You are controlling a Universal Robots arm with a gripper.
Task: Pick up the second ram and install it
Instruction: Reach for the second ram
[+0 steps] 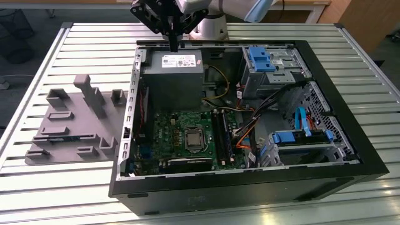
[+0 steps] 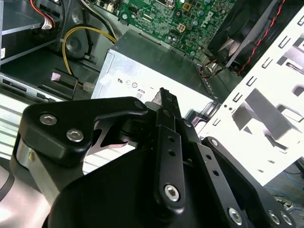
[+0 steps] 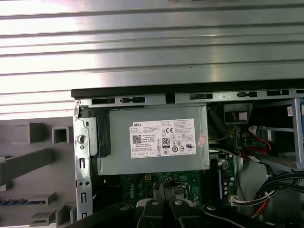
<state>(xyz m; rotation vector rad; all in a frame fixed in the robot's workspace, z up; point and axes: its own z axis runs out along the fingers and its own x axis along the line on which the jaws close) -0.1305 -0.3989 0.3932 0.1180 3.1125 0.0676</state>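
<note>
The ram (image 3: 14, 202) is hard to make out. It is seen in the first wrist view as a thin bluish strip, cut off by the frame edge, lying in the grey fixture (image 1: 69, 112) just beside the case (image 1: 250, 185) on the tabletop (image 1: 93, 33). Much of the second wrist view is blocked by the end effector's own black links, and the board (image 1: 187, 136) inside the case is partly covered there. The arm is held over the case's end nearest its base. The end effector (image 1: 174, 46) is pointed straight down above the power supply (image 1: 172, 77) and is kept apart from it. The fingers (image 2: 167, 142) are drawn narrow, nearly together, and nothing is seen held between them.
</note>
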